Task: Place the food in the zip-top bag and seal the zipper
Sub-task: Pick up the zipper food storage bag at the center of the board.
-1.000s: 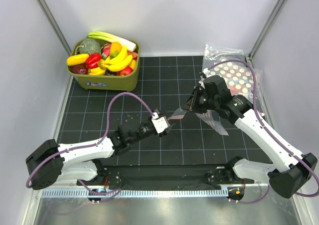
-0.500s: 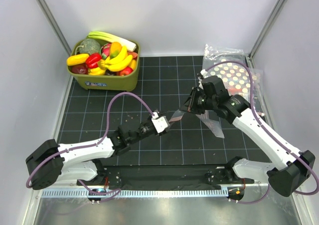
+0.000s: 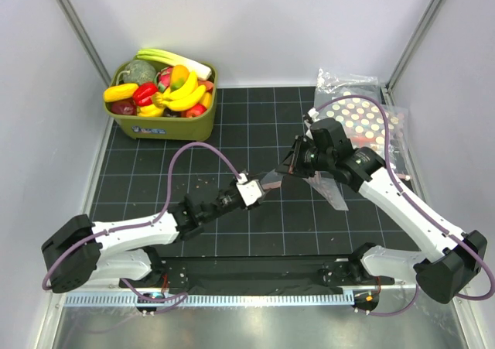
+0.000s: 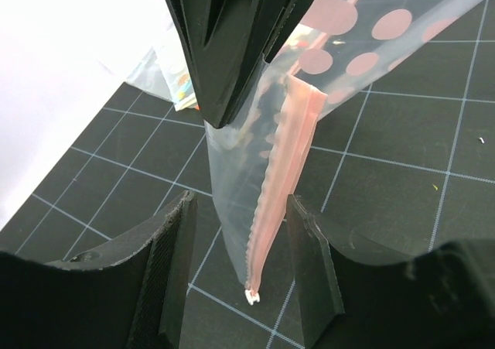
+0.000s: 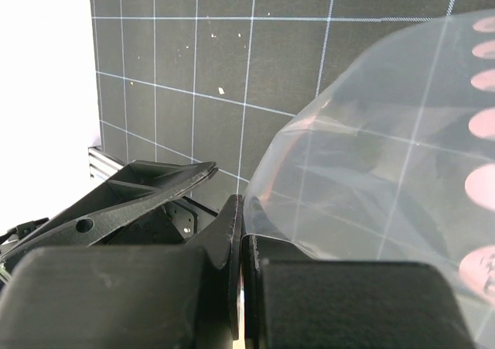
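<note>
The zip-top bag (image 3: pixel 276 178) hangs clear and crinkly from my right gripper (image 3: pixel 297 160), which is shut on its upper edge (image 5: pixel 267 210). The pinkish-red zipper (image 4: pixel 286 159) runs down the bag's edge to a small white slider (image 4: pixel 251 296). My left gripper (image 4: pixel 240 206) is open, its jaws standing on either side of the zipper's lower end, apart from it. In the top view the left gripper (image 3: pixel 260 188) sits just left of the bag. The food lies in the basket at the back left: a banana bunch (image 3: pixel 184 94), a red fruit (image 3: pixel 196 110) and an orange-yellow fruit (image 3: pixel 179 74).
The green basket (image 3: pixel 166 126) also holds other toy vegetables. Larger clear bags with coloured dots (image 3: pixel 370 118) lie at the back right. White walls and metal posts close in the black gridded mat (image 3: pixel 155 171) on three sides.
My right gripper has carried the bag slightly left, toward the left gripper. The left jaws have narrowed a little around the zipper.
</note>
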`<state>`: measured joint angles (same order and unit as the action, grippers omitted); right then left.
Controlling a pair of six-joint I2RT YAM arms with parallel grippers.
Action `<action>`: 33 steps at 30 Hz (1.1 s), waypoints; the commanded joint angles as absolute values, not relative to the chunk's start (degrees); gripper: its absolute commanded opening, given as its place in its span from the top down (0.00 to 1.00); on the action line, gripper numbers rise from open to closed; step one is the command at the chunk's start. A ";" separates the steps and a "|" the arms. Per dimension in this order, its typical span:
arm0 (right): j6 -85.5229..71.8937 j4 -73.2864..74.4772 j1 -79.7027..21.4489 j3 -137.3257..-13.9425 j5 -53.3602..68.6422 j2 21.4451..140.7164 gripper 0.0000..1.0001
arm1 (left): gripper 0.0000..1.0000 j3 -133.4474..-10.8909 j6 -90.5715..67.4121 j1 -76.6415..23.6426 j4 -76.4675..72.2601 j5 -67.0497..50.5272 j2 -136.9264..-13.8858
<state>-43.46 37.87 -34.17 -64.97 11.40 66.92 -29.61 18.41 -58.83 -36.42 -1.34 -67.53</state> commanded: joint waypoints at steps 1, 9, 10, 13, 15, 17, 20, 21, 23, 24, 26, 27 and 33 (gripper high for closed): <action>-43.77 35.77 -34.80 -65.04 12.92 67.15 0.99 | 0.47 -31.90 18.37 -58.97 -39.38 -0.88 -68.11; -44.03 35.25 -35.51 -64.95 13.97 67.94 0.99 | 0.52 -32.17 18.11 -58.97 -39.11 1.93 -68.55; -44.21 35.16 -35.59 -64.95 14.24 68.29 0.99 | 0.53 -32.43 17.93 -58.97 -39.02 2.19 -68.82; -44.73 34.98 -35.86 -64.78 14.85 68.90 0.99 | 0.55 -32.70 17.93 -58.97 -38.85 2.55 -69.52; -45.35 34.98 -35.86 -64.78 14.59 69.08 0.99 | 0.55 -32.70 17.93 -58.97 -38.85 2.55 -69.79; -45.70 34.81 -35.86 -64.60 14.50 69.08 0.99 | 0.54 -32.70 17.93 -59.15 -38.85 2.64 -69.96; -47.10 34.72 -35.86 -64.25 14.15 69.00 0.99 | 0.52 -32.78 19.07 -60.03 -38.85 4.04 -70.57; -47.54 34.72 -35.77 -64.07 13.72 68.99 0.99 | 0.51 -32.87 19.51 -60.55 -38.93 4.48 -71.01; -48.34 34.89 -35.86 -64.07 11.96 68.73 0.99 | 0.43 -33.05 20.82 -61.26 -38.94 5.97 -71.19; -48.51 35.41 -35.86 -64.51 11.17 68.73 0.99 | 0.39 -32.87 21.09 -61.96 -39.02 7.28 -71.02; -49.13 36.56 -35.69 -64.95 8.53 68.56 0.99 | 0.32 -32.61 21.27 -62.49 -39.20 8.35 -70.49; -49.30 37.08 -35.77 -65.56 7.57 68.21 0.99 | 0.31 -32.09 21.27 -62.75 -39.29 8.44 -70.14; -52.47 40.78 -35.77 -66.44 0.80 67.24 0.99 | 0.29 -30.24 22.32 -63.63 -40.78 7.21 -67.50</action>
<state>-50.02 38.70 -35.53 -64.07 6.11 69.01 -30.68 20.56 -63.05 -36.56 6.50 -69.87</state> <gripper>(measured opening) 0.032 0.709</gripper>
